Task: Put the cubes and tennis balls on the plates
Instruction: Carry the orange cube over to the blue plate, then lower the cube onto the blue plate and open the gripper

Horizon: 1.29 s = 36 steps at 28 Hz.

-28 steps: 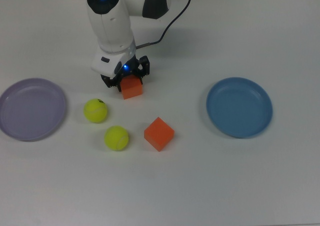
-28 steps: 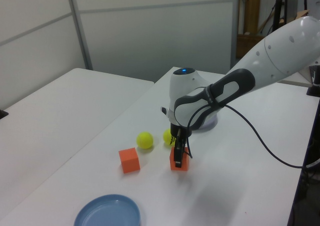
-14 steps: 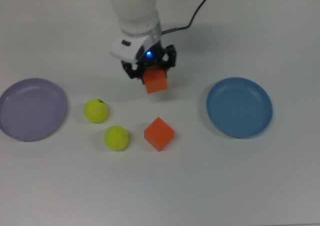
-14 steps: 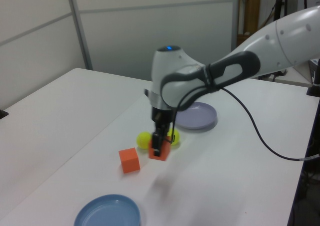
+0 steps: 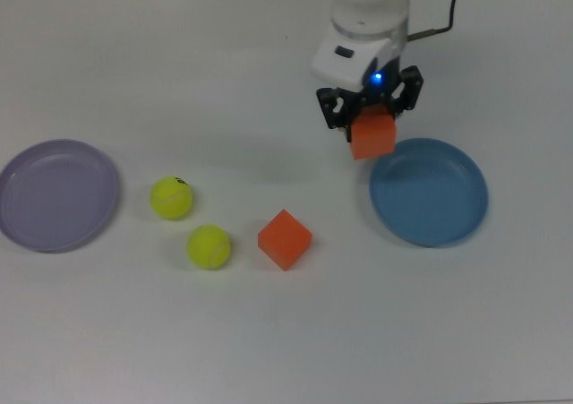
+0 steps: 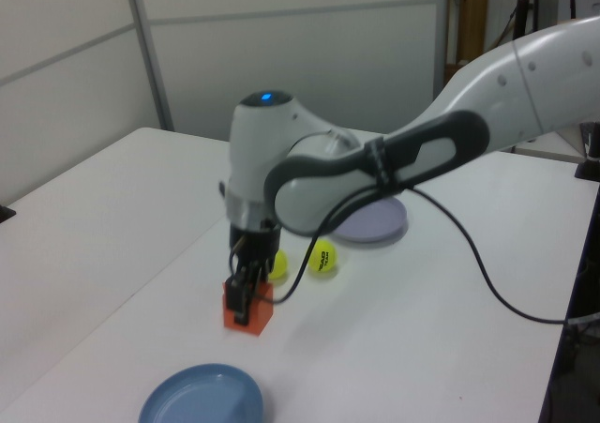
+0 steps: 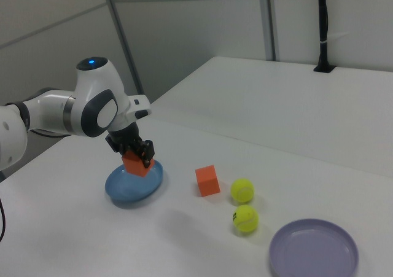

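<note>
My gripper (image 5: 371,116) is shut on one orange cube (image 5: 372,137) and holds it off the table, at the blue plate's (image 5: 434,198) rim on the top view's left. In the right view the held cube (image 7: 136,164) hangs over the blue plate (image 7: 142,188). A second orange cube (image 5: 285,239) lies on the table mid-scene. To the top view's left of it rest two tennis balls (image 5: 171,198) (image 5: 209,246). The lavender plate (image 5: 55,193) lies at the top view's far left with nothing on it. In the left view the gripper (image 6: 246,290) hides part of one ball.
The white arm (image 6: 375,165) reaches in from the top view's upper edge, trailing a black cable (image 5: 431,31). A black post (image 7: 322,28) stands at the far table edge in the right view. A wall panel lies beyond the table in the left view.
The gripper lifted the orange cube from beside the tennis balls and carried it to the top view's right, up to the blue plate's rim. Nothing else moved.
</note>
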Each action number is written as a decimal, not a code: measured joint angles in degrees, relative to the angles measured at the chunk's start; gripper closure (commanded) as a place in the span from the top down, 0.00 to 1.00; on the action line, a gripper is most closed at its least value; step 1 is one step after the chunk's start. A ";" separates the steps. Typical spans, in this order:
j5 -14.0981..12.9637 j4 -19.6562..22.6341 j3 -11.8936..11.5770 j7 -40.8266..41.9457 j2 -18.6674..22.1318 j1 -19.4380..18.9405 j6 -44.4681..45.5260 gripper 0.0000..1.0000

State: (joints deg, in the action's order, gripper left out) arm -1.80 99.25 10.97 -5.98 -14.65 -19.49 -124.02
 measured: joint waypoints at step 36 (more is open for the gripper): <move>13.72 -4.82 1.33 -14.72 -13.67 -7.69 -10.06 1.00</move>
State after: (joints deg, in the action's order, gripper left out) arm 11.92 94.43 12.30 -20.70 -28.32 -27.17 -134.08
